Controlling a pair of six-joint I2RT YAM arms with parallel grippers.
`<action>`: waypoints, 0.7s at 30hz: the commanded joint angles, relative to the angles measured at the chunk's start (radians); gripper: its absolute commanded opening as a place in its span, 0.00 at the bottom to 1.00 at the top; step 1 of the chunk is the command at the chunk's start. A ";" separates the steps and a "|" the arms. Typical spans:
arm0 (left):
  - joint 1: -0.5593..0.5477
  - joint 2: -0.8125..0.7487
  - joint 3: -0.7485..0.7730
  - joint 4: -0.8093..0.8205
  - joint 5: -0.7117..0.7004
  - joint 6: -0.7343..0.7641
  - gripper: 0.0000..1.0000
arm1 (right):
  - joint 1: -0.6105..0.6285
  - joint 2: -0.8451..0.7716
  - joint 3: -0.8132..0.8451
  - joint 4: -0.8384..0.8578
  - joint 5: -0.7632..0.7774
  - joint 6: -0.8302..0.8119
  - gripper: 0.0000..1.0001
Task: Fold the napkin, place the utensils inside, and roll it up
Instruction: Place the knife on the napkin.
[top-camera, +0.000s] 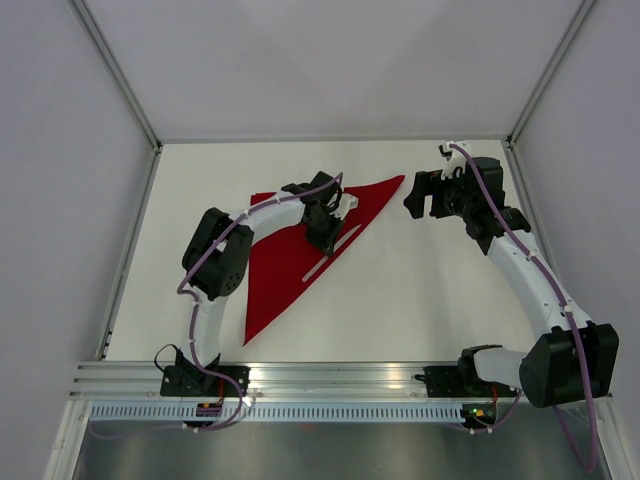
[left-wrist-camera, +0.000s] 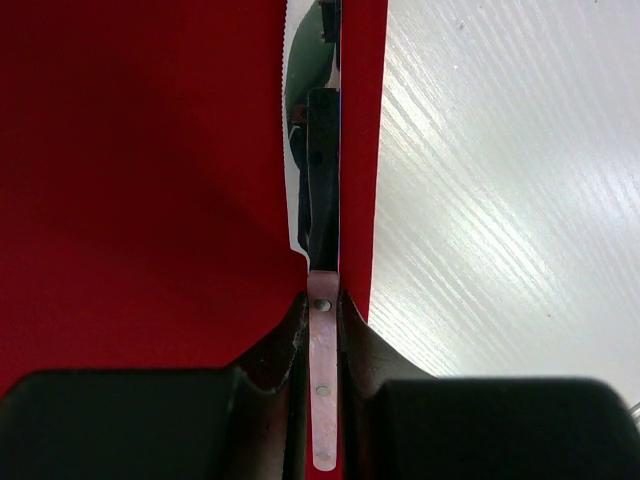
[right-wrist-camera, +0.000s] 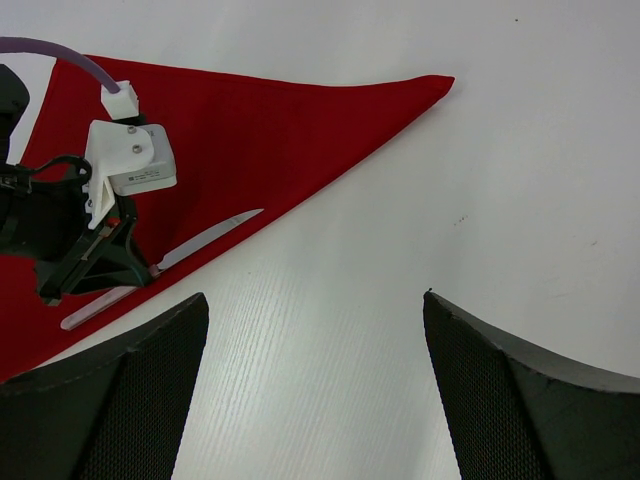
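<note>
Near edge: both arm bases are bolted to an aluminium rail (top-camera: 330, 375). Beyond it lies a white wood-grain counter (top-camera: 420, 300), enclosed by pale walls (top-camera: 60, 150) on three sides.

The napkin (top-camera: 280, 270) lies flat at left centre, folded into a triangle. The left arm arches over it. The left hand (top-camera: 325, 238) points down, clenched on the handle of a pale knife (right-wrist-camera: 205, 240) lying along the napkin's long diagonal edge.

Far right: the right hand (top-camera: 428, 195) hangs above bare counter, fingers spread wide, grasping nothing.
</note>
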 joint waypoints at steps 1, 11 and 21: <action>-0.006 0.017 0.043 -0.029 0.007 0.035 0.02 | 0.004 -0.013 0.025 0.008 0.018 0.001 0.93; -0.005 0.021 0.040 -0.027 0.008 0.013 0.05 | 0.004 -0.014 0.025 0.007 0.015 0.002 0.93; -0.008 0.004 0.040 -0.021 0.004 -0.005 0.27 | 0.004 -0.013 0.025 0.007 0.010 0.002 0.92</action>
